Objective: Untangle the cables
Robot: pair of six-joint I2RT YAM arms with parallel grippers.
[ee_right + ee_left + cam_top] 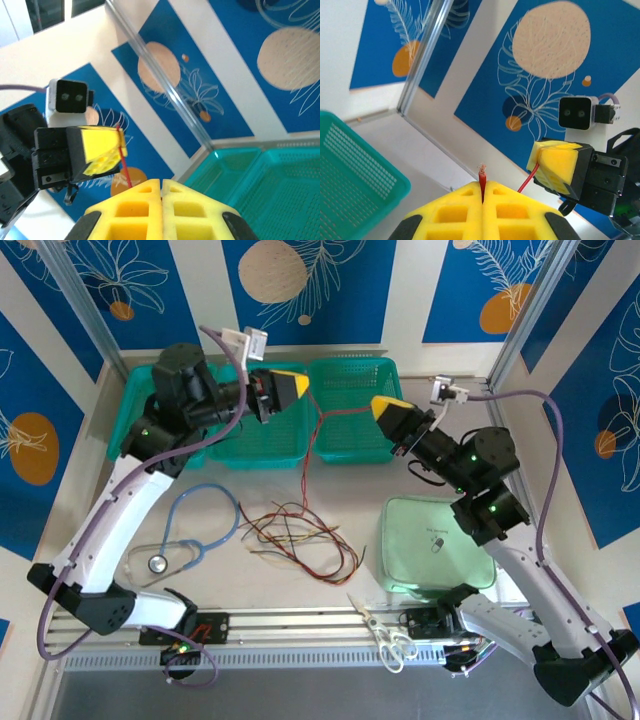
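Note:
The cables [300, 535] lie in a loose tangle of red, black and tan wire on the table's middle. One red cable [345, 412] rises out of the pile and spans the air between both grippers, above the teal baskets. My left gripper [303, 386] is shut on it; its frayed red end [482, 175] pokes up from between the yellow fingers [460, 210]. My right gripper [378, 405] faces it, jaws shut on the same red cable [529, 181]. In the right wrist view the red cable [123, 167] runs from the left gripper [102, 150] down behind my shut right gripper [161, 182].
Three teal baskets [352, 440] stand side by side along the back. A light-blue stethoscope [195, 530] lies left of the pile. Right of it sits a pale green case [435, 540]. Scissors [385, 635] rest on the front rail.

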